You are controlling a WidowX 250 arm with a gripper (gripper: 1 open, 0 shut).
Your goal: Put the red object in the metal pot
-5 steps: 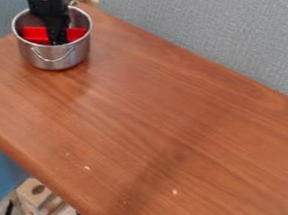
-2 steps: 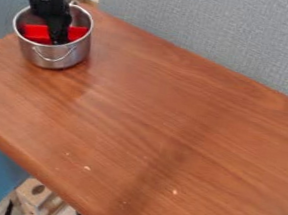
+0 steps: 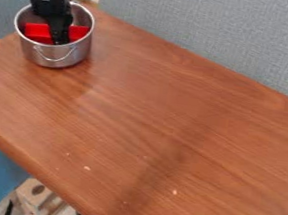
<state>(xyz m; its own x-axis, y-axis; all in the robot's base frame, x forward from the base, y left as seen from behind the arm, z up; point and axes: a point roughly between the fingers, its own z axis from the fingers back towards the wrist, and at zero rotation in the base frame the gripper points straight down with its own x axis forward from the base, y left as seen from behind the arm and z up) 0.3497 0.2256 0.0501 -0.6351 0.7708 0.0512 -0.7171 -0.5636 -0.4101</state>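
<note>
Sitting in pot (image 3: pixel 54 55) — red object (image 3: pixel 37 32), seemingly gripped

pot (image 3: pixel 53 54): shiny metal | table (image 3: pixel 183 135): glossy wood | block (image 3: pixel 37 33): plastic-look

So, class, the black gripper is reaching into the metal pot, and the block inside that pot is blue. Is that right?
Not quite: the block is red, as the camera view shows. The black gripper is indeed reaching into the metal pot, with the block inside.
</note>
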